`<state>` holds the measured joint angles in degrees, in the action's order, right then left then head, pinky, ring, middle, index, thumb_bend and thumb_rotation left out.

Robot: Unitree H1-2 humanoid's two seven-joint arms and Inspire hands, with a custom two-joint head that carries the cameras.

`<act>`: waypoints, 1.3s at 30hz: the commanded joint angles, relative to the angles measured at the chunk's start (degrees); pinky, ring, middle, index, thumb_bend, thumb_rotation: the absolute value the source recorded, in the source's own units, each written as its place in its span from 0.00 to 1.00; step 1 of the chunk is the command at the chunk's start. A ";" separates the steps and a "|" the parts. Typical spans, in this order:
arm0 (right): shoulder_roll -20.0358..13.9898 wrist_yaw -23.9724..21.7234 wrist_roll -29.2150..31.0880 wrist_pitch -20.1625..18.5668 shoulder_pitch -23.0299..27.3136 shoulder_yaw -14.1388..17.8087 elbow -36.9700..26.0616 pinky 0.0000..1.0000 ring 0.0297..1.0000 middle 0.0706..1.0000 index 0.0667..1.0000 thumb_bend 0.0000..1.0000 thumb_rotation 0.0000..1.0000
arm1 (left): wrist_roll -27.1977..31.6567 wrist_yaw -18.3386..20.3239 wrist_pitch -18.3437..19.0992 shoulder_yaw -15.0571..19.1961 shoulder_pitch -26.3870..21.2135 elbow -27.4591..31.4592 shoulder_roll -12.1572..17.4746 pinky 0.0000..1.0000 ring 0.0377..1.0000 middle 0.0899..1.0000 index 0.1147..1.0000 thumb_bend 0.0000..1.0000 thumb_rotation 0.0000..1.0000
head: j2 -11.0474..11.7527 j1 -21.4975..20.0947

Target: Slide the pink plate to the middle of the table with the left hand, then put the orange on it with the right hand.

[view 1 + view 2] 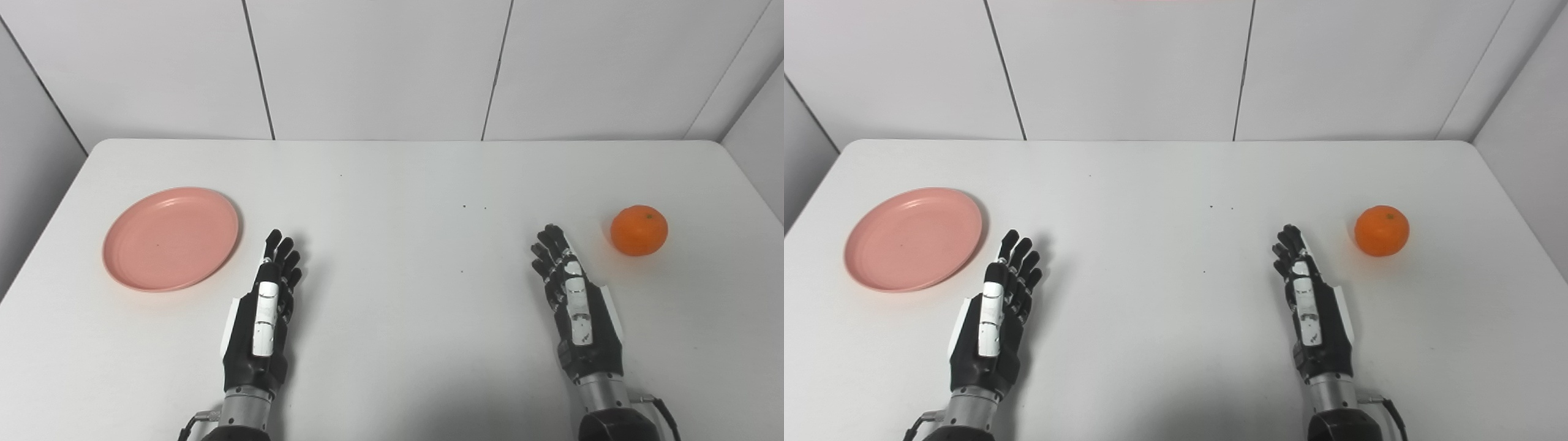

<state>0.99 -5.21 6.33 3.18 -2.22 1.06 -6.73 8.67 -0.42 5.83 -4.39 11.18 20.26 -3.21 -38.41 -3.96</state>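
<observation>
We observe a white counter (392, 184) with rounded far corners, set against pale panelled walls. The pink plate (171, 238) lies flat on the left side of the counter, well apart from the middle, and it carries nothing. The orange (639, 229) sits on the right side of the counter, stem mark upward, resting directly on the surface and well apart from the plate.

We note the left robot hand (264, 312) just to the right of the plate, near its rim but not touching it. Its fingers are extended forward and slightly spread, and it is released, grasping nothing. We cannot tell whether it rests on the counter or is held just above it.

We note the right robot hand (576, 300) to the left of the orange, near it but apart from it. Its fingers likewise point away from the robot, a little apart, and it is released, holding nothing.

A few small dark specks (474, 207) mark the counter between the two hands, toward the far side.
</observation>
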 commanded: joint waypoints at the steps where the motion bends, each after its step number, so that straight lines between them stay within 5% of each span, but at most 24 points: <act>1: 0.59 0.75 -0.09 2.57 0.14 0.08 2.06 0.95 0.93 0.93 0.92 0.85 0.96 | -0.17 1.14 -0.70 0.55 8.38 1.11 1.96 1.00 0.99 1.00 1.00 0.74 0.92 | 0.13 -0.03; 39: 1.80 2.23 0.93 -0.14 -4.26 -1.35 -0.75 0.97 0.94 0.93 0.93 0.82 0.98 | -1.49 0.24 -2.80 1.64 7.06 0.12 0.52 1.00 0.96 0.96 0.98 0.76 0.86 | -1.29 -0.64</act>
<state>2.53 -3.07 7.11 3.12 -4.74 -0.20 -8.41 7.55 -0.40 5.30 -3.37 11.10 19.33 -3.23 -39.64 -4.66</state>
